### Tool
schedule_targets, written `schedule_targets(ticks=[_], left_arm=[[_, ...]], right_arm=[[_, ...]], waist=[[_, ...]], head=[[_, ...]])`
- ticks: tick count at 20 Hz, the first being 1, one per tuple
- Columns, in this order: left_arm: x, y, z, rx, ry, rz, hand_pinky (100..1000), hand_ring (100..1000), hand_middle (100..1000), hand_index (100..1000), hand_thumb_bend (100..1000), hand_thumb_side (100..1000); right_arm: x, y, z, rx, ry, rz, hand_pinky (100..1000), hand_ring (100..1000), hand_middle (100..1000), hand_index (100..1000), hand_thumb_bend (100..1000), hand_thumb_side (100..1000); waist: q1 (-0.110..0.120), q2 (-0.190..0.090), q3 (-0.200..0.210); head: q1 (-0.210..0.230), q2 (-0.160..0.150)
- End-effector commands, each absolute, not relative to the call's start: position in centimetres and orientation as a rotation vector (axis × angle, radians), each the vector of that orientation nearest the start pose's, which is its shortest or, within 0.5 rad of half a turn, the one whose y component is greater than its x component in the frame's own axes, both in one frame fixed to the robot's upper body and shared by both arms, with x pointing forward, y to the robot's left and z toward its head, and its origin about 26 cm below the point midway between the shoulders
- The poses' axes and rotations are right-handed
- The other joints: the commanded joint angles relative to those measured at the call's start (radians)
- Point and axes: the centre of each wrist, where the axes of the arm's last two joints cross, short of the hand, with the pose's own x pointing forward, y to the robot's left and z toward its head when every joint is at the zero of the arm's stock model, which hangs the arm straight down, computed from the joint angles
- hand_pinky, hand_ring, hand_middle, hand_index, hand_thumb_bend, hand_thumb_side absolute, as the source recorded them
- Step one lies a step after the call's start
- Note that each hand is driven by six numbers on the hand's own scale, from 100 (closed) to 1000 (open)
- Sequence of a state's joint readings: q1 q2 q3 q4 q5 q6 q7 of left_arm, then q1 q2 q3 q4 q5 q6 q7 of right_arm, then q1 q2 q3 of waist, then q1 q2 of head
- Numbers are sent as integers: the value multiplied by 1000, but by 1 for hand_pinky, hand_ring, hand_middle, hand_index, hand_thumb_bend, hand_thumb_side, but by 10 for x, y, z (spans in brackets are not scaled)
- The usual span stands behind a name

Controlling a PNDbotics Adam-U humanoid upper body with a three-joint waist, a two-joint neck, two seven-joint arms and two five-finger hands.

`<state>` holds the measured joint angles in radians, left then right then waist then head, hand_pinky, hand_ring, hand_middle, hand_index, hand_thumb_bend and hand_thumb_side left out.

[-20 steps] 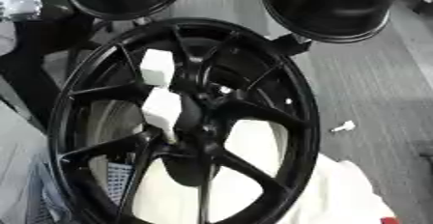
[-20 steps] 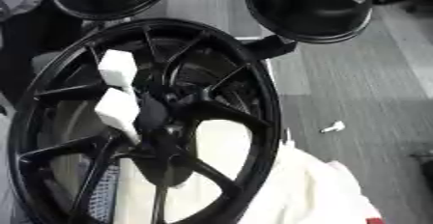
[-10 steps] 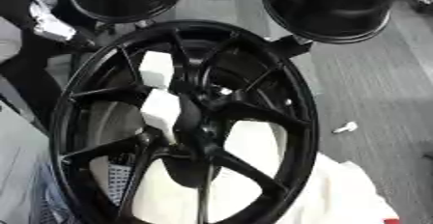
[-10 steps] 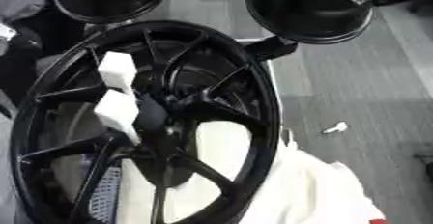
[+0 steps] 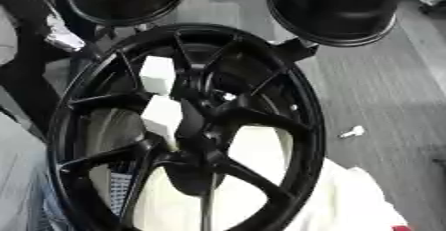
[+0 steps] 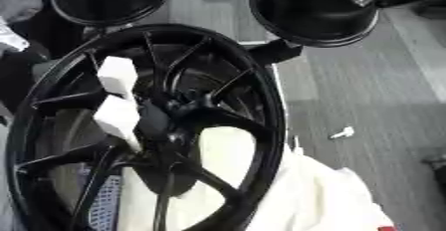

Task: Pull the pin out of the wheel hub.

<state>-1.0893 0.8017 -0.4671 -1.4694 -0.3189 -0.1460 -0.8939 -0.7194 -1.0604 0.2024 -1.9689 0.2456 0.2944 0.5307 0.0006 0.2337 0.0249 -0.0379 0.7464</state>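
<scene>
— Where's the wheel (image 5: 187,125)?

— It fills the middle of both views: black, tilted, spokes running in to the hub (image 5: 205,113). The lower right of the rim lies against a white cloth (image 5: 357,200).

— And the pin?

— I can't make it out for certain. There is a small pale glint just up and right of the hub's centre (it may only be light on the metal).

— Hands?

— At the left edge, just beside the rim, a dark shape carries a silvery piece, which seems to be the left hand (image 5: 61,33). Whether it is open or closed, I cannot tell. It does not touch the hub. The right hand shows at the top right of the right eye view.

— What's behind the spokes?

— Two white blocks (image 5: 158,73), one above the other, left of the hub, and pale cloth low down.

— Anything else?

— Two more black wheels (image 5: 335,6) at the top edge, side by side. A small white bit (image 5: 352,133) lies on the grey floor (image 5: 383,85), right of the wheel and apart from it.
</scene>
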Motion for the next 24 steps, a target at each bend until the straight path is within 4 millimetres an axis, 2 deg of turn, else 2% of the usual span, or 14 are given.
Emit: schedule_targets(ticks=[1,6,15,24], left_arm=[[402,233,359,565,-1381,-2088,873,849,805,893,675,471],[410,228,349,450,-1388,-2066,860,832,771,872,702,443],[408,212,346,368,-1394,-2060,847,822,760,857,732,435],[409,202,336,288,-1366,-2033,842,819,759,860,710,445]], right_arm=[[289,-281,371,-931,-1648,1491,886,835,762,815,100,588],[292,-282,372,-935,-1653,1475,886,834,761,814,100,588],[295,-282,371,-930,-1663,1464,885,834,759,813,100,590],[298,-284,370,-931,-1670,1446,885,832,758,812,100,591]], waist=[[-1,-16,-2],[0,-14,-4],[5,-17,-9],[11,-18,-14]], head=[[1,6],[-2,22],[-1,24],[1,24]])
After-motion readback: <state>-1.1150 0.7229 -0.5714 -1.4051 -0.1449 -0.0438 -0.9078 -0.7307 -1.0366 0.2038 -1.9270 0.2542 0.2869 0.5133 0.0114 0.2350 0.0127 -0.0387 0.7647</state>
